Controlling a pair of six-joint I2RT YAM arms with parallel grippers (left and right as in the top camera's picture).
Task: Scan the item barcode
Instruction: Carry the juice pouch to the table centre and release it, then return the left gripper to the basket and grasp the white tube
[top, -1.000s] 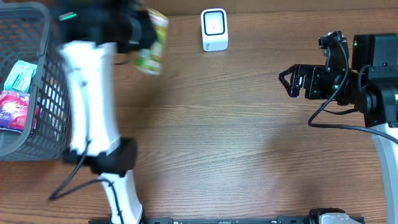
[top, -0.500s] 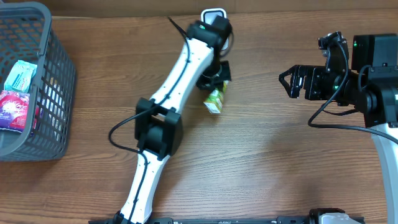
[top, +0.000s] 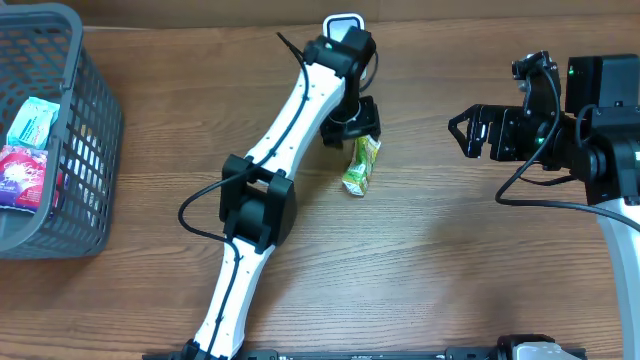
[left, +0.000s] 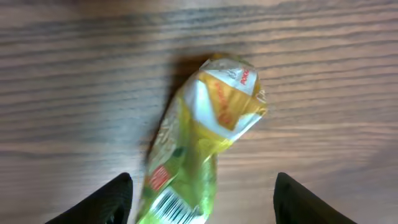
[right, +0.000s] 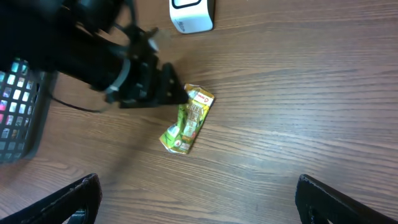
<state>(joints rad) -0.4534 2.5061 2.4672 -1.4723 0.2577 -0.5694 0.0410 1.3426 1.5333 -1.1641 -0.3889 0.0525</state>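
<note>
The left fingers (top: 353, 128) stand apart, gripping nothing, just over one end of a crinkled yellow-green foil pouch (top: 361, 165). The pouch lies on the brown wood-grain desk (top: 450, 260), near its middle (a barcode shows in the left wrist view). The right fingers (top: 461, 133) are spread wide and empty towards the right edge. The white left arm (top: 290, 120) crosses the desk diagonally, its wrist overlapping a small white box-shaped scanner (top: 342, 40). A grey plastic mesh basket (top: 88, 150) fills the far left corner.
</note>
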